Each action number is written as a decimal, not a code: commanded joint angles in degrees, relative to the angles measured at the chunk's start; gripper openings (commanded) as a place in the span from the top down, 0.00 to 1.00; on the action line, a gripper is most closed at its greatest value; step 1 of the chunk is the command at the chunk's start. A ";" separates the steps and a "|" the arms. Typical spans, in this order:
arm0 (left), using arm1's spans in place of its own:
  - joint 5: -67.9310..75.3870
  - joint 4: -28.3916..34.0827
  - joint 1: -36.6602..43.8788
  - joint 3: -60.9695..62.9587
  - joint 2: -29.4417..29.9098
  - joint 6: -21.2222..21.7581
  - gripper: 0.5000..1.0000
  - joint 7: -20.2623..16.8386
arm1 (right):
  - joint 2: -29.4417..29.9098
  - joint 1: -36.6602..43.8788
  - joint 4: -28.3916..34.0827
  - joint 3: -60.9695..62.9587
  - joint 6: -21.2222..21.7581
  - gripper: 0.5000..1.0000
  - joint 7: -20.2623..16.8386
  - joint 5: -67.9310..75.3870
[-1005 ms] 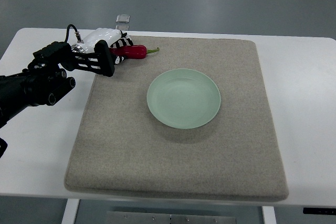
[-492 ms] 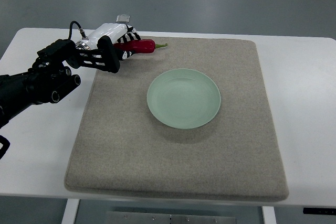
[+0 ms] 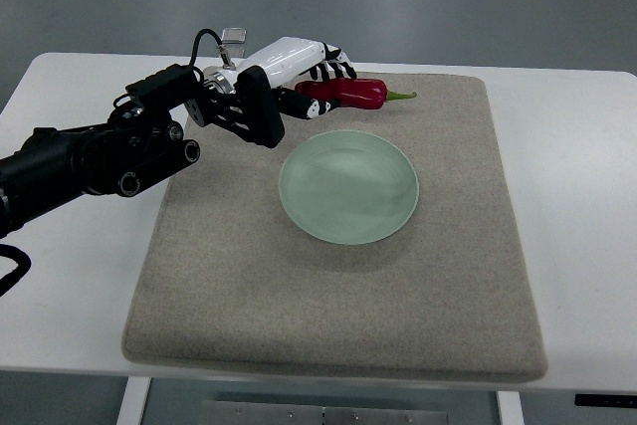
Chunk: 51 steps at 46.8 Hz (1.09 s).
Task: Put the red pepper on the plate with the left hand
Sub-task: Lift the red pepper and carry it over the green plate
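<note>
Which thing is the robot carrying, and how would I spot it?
Find the grey mat with the pale green plate. Just beyond the plate's far rim, the left hand holds the red pepper. It is the only red thing, with a green stem.

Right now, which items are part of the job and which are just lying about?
In the job:
- glossy red pepper with green stem
- round pale green plate
- left hand, gripping the pepper

Lying about:
- grey felt mat
- small clear object at the table's far edge
</note>
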 commanded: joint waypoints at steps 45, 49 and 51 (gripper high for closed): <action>2.67 -5.87 3.13 6.57 0.43 -1.00 1.00 -1.15 | 0.00 0.00 0.00 0.00 0.00 0.14 -0.01 0.00; 2.58 -5.87 3.22 6.14 0.61 -0.56 0.81 -1.15 | 0.00 0.00 0.00 0.00 0.00 0.14 -0.01 0.00; 2.50 -5.87 3.22 5.96 0.87 -0.30 0.65 -1.15 | 0.00 0.00 0.00 0.00 0.00 0.14 -0.01 0.00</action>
